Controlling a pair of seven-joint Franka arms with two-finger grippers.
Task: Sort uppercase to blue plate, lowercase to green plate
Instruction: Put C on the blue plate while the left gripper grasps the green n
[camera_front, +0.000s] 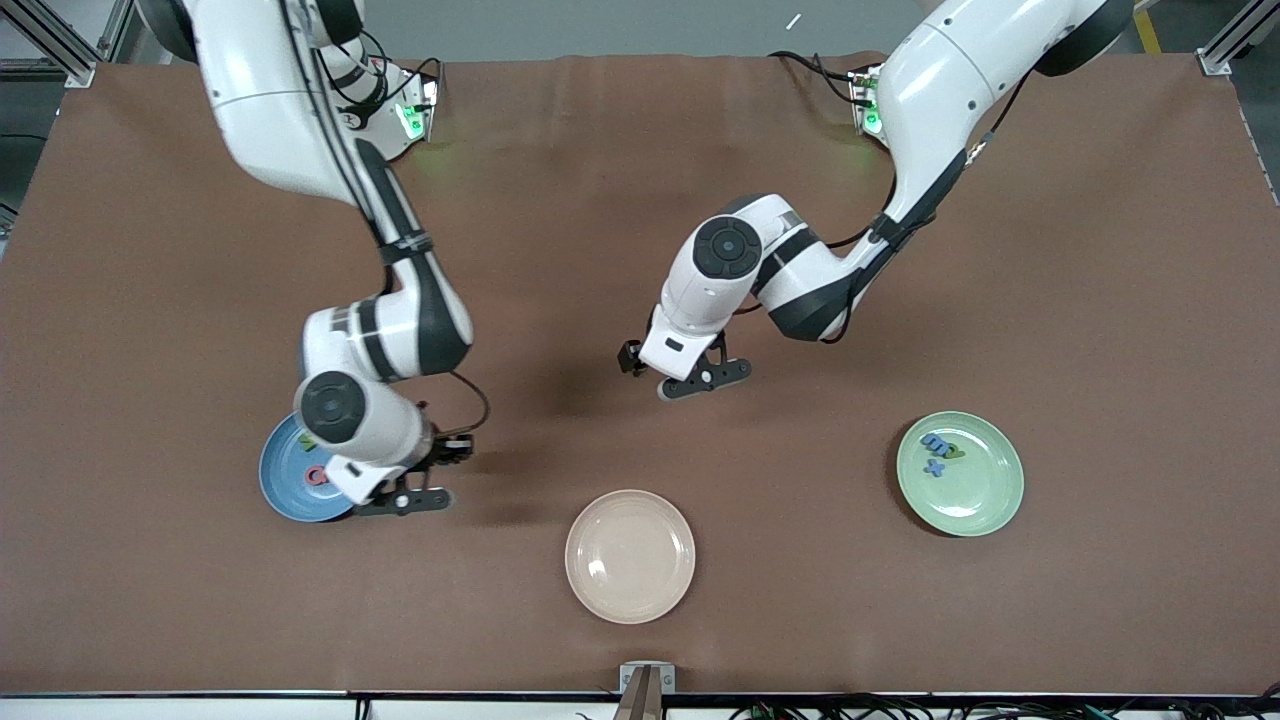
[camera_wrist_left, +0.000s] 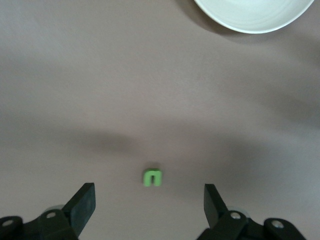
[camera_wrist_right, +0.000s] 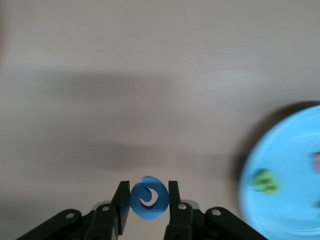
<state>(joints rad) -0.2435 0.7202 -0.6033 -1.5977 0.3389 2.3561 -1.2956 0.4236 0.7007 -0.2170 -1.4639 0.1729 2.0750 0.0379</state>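
My right gripper (camera_front: 405, 497) (camera_wrist_right: 149, 200) is shut on a blue G (camera_wrist_right: 149, 199) and hangs over the bare table just beside the rim of the blue plate (camera_front: 285, 487) (camera_wrist_right: 290, 165). That plate holds a pink-red G (camera_front: 318, 476) and a green capital (camera_front: 307, 441) (camera_wrist_right: 265, 181); the right wrist hides part of it. My left gripper (camera_front: 700, 380) (camera_wrist_left: 150, 202) is open over the table's middle, above a green u (camera_wrist_left: 152, 177) lying flat between its fingers. The green plate (camera_front: 985, 495) holds a blue m (camera_front: 938, 441), a blue x (camera_front: 935, 467) and a green p (camera_front: 955, 452).
A cream plate (camera_front: 630, 555) (camera_wrist_left: 250, 15) with nothing on it sits near the table's front edge, nearer to the front camera than the left gripper. Brown cloth covers the whole table.
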